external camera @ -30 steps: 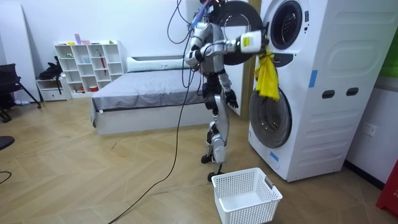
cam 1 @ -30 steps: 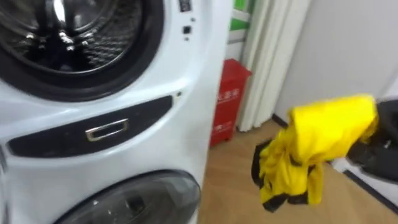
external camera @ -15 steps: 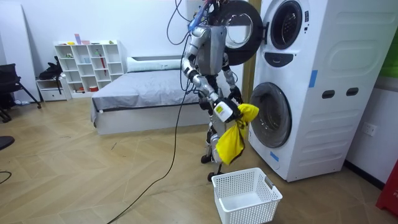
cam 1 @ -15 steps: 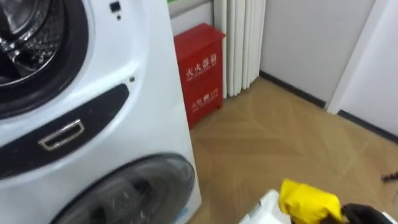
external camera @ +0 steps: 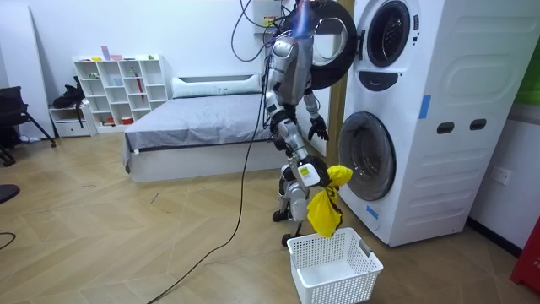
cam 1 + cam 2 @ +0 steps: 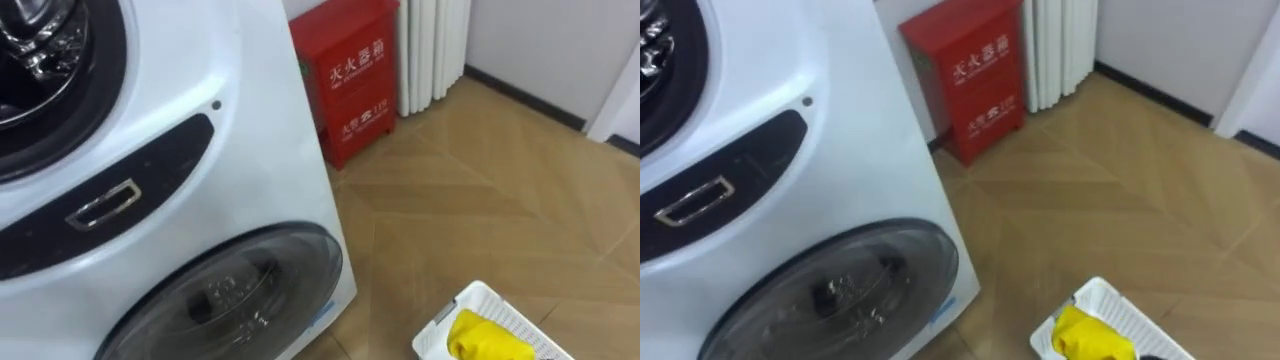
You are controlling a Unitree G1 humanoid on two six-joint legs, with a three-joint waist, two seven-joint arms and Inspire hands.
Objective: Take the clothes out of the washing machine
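Beside the glossy white stacked washing machine (image 5: 413, 118), the robot's right hand (image 5: 309, 174) clutches a crumpled yellow garment (image 5: 323, 211), which hangs limp to the rim of a rectangular white lattice basket (image 5: 337, 283). The left hand (image 5: 317, 128) dangles with its fingers loose.

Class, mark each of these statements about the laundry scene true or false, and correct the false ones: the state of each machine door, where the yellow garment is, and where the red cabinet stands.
1. The upper machine's door stands open. True.
2. The yellow garment lies on the bed. False: it hangs from the robot's right hand, over the white basket.
3. The lower machine's door is shut. True.
4. The red cabinet sits on top of the machines. False: it stands on the wooden floor, beside the machines and against the wall.
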